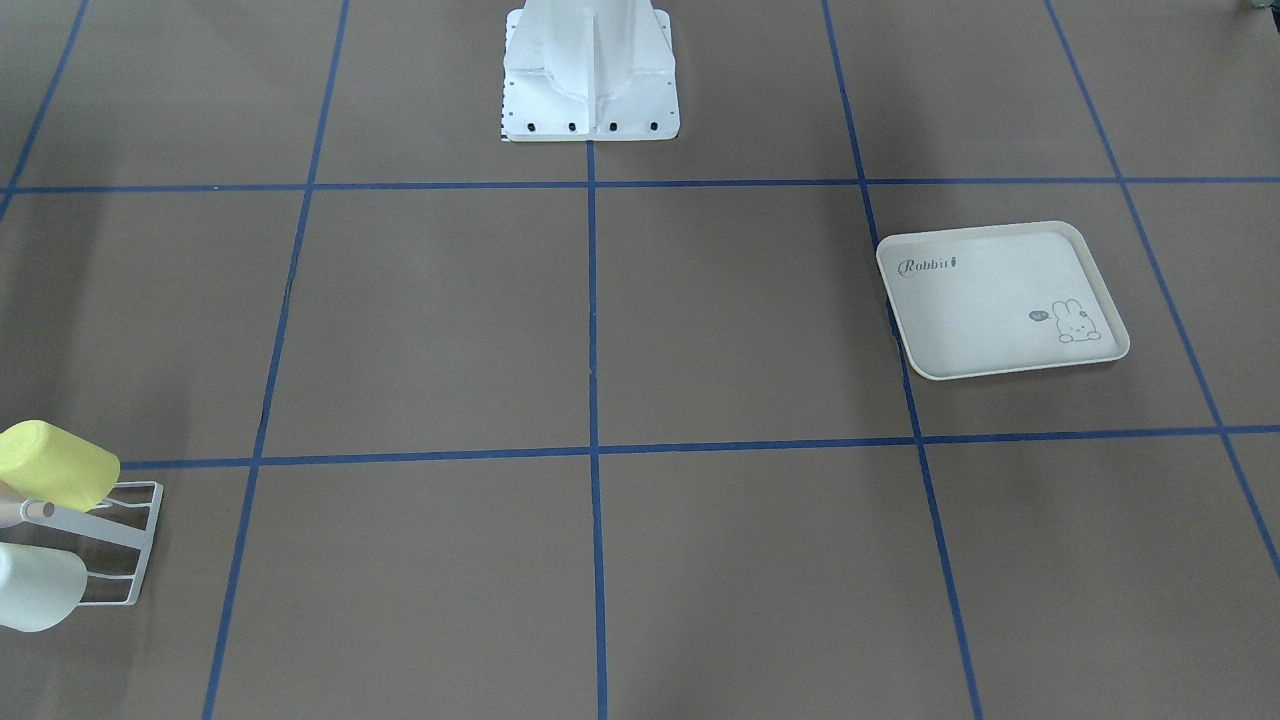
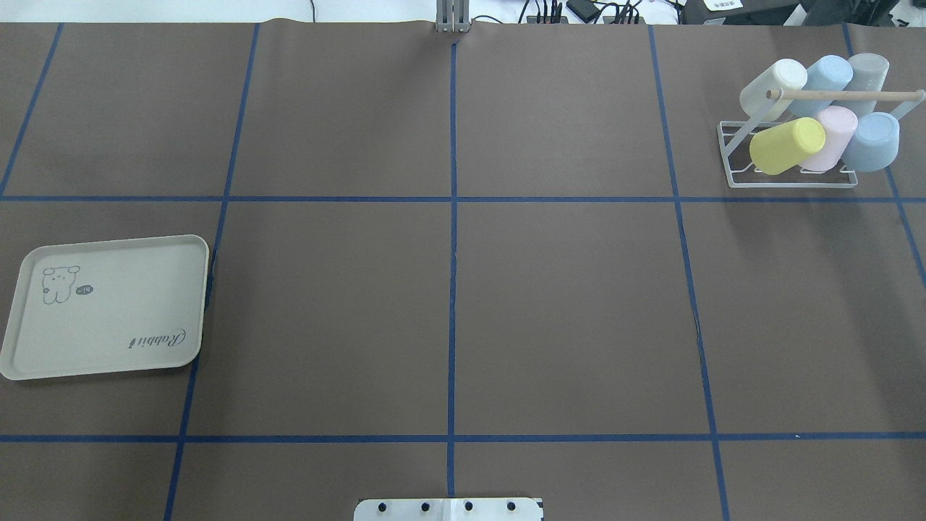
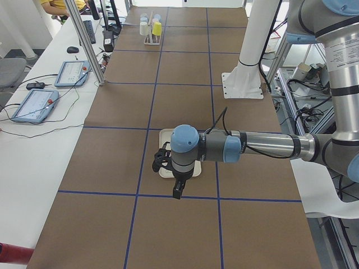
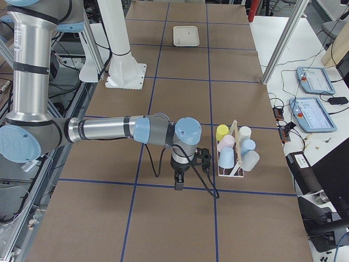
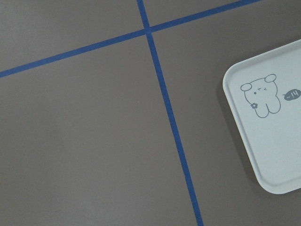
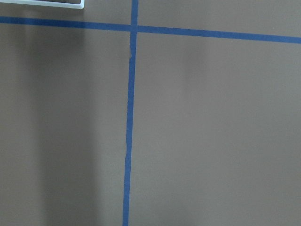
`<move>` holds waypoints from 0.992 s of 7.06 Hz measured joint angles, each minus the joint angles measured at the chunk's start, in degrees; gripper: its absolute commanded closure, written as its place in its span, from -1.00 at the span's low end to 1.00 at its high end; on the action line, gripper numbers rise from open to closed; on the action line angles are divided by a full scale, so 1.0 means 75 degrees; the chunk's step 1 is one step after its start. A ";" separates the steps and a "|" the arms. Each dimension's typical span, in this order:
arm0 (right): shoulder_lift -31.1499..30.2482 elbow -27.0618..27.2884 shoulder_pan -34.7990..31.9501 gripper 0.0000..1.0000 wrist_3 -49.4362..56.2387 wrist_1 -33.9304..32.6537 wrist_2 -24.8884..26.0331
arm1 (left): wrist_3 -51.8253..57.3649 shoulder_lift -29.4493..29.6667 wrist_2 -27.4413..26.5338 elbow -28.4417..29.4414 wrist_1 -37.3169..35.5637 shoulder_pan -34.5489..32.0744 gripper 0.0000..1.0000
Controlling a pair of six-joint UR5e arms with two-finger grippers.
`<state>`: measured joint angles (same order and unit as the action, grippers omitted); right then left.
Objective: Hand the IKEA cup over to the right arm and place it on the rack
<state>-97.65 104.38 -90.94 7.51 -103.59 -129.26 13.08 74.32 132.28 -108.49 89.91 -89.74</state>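
Evidently six cups [image 2: 787,145] leaned on the rack [image 2: 792,186] at the counter's [image 2: 564,311] corner to stay put; both jaws' state was unclear.

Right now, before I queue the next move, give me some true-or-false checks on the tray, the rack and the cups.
1. The yellow cup sits on the rack. True.
2. The rack holds four cups. False: it holds six.
3. The tray has no cup on it. True.
4. The tray lies on the robot's right side. False: it lies on the robot's left, and the rack is on the right.
5. A cup lies beside the rack. False: every cup in view sits on the rack.
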 measured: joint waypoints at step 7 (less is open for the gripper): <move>-0.0007 0.0019 0.0032 -0.99 0.0044 0.0218 -0.0107 | -0.0012 -0.0059 0.0000 0.0188 0.0003 -0.0005 -1.00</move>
<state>-97.70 104.52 -90.70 7.84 -101.96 -130.07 13.00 73.88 132.27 -107.08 89.93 -89.78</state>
